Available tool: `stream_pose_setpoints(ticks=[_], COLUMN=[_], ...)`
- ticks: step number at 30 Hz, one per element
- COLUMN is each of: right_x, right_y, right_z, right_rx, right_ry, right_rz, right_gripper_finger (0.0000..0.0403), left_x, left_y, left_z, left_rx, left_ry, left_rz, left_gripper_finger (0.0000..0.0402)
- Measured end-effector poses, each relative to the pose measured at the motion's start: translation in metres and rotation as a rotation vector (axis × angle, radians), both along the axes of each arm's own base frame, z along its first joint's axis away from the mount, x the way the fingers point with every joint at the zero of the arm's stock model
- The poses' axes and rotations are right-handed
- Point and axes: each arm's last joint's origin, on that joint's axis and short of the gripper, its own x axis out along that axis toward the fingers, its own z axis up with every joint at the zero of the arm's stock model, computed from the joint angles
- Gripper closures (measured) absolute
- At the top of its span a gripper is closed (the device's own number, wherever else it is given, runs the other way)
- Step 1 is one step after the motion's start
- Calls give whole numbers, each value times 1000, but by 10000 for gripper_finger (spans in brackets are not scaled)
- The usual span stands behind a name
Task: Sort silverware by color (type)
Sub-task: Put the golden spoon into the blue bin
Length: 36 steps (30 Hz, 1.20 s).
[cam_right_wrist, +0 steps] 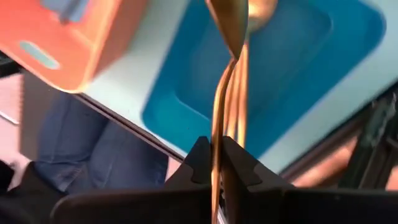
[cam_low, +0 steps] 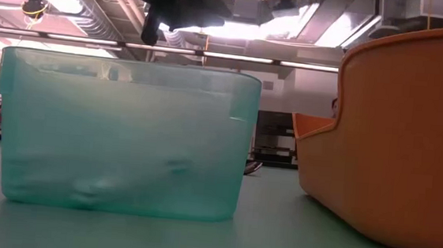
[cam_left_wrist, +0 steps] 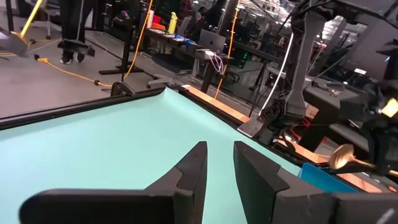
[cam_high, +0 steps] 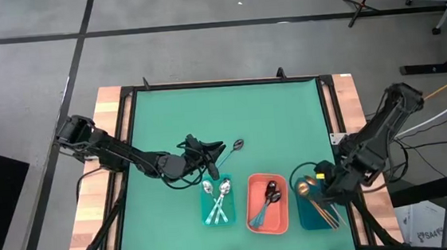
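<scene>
The right gripper [cam_right_wrist: 214, 155] is pinched tight on the thin handle of a gold spoon [cam_right_wrist: 229, 37], holding it above the dark blue tray [cam_high: 316, 205] at the near right of the green table [cam_high: 223, 125]. In the right wrist view the spoon's long axis runs straight out from the fingers, bowl farthest from the claw, and the blue tray lies directly beneath it with other gold spoons [cam_high: 326, 210] already inside. The coming move looks like a drop, and it turns on that alignment: the bowl sits over the tray, but the handle runs out across its rim.

The left gripper [cam_high: 210, 159] hovers just beyond the far end of the teal tray [cam_high: 218, 199], its fingers [cam_left_wrist: 193, 168] parted by a narrow gap and holding nothing. 1 loose spoon [cam_high: 234, 147] lies on the mat just to its right, handle slanting toward the claw, so the left arm is much the nearer to it. The teal tray holds silver spoons [cam_high: 217, 191]; the coral tray [cam_high: 266, 204] between the other 2 holds dark spoons [cam_high: 270, 193].
</scene>
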Motion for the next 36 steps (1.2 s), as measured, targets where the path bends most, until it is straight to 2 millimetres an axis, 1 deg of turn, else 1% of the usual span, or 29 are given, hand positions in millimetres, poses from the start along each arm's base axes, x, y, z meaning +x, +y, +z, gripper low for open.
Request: stream_pose_setpoints(ticks=[5,10,16,23,31,36], right_x=[5,15,29,40,40,37], right_y=[10,13,1,-17,-24,-25], right_z=[-13,-27,-41,-60,-86,-93], right_rx=[-1,6,27,118,186,193], right_ry=[121,231,277,288,273,284], right_rz=[11,18,73,110,124,127], right_gripper_finger=[402,402,402,402,402,402], left_x=[0,0,0,0,0,0], left_y=[0,0,0,0,0,0], left_z=[0,0,0,0,0,0], left_rx=[0,0,0,0,0,0], left_ry=[0,0,-1,-1,-1,0], left_rz=[0,0,0,0,0,0], left_gripper_finger=[328,328,328,328,328,328])
